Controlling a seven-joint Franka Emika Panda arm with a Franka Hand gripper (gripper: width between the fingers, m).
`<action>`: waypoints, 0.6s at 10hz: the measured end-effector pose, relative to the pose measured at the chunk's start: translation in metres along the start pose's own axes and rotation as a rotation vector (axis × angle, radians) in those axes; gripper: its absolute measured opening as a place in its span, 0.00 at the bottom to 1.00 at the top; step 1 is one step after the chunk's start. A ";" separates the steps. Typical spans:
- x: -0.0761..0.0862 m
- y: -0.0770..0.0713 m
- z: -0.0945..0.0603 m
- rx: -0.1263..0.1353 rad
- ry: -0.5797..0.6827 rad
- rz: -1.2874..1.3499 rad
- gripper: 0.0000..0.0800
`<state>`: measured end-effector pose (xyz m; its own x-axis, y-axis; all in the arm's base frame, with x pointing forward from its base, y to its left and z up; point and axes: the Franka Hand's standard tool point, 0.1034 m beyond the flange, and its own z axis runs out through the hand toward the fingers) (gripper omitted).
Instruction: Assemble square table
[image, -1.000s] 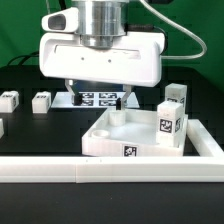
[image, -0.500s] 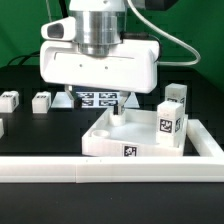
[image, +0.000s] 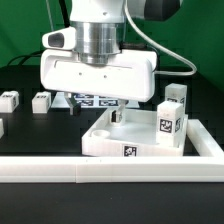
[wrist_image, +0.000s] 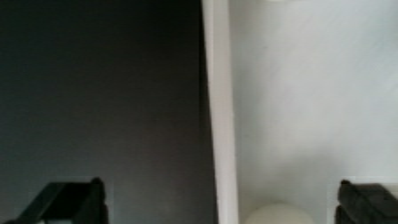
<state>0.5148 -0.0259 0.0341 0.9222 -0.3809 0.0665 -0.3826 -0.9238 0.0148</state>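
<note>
In the exterior view we see the arm coming straight down from the top of the picture. Its round grey wrist joint sits over the broad white hand body, which is a little tilted, its end toward the exterior view's right lower. The gripper hangs low over the black table, at the far corner of the slab on the exterior view's left. One dark finger reaches down at the slab's far rim. The other is over bare table outside it, and we cannot tell whether either touches.

The slab lies at the middle and right of the scene, just behind the near border rail, with a tag on its near edge. A leg block stands at its right side and another just beyond. Two more leg blocks stand well apart from the slab, on the far left. The marker board lies beyond the gripper, partly hidden by it.

In the wrist view we look straight down. Two dark fingertips stand spread wide apart with nothing clamped. The slab's pale rim runs between them, dark table on one side and white slab on the other.
</note>
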 end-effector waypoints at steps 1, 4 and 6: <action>-0.002 -0.001 0.002 -0.003 0.007 -0.002 0.81; -0.002 -0.001 0.002 -0.003 0.008 -0.001 0.81; -0.002 0.001 0.002 -0.001 0.004 -0.010 0.81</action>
<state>0.5131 -0.0265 0.0318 0.9258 -0.3715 0.0707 -0.3734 -0.9275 0.0166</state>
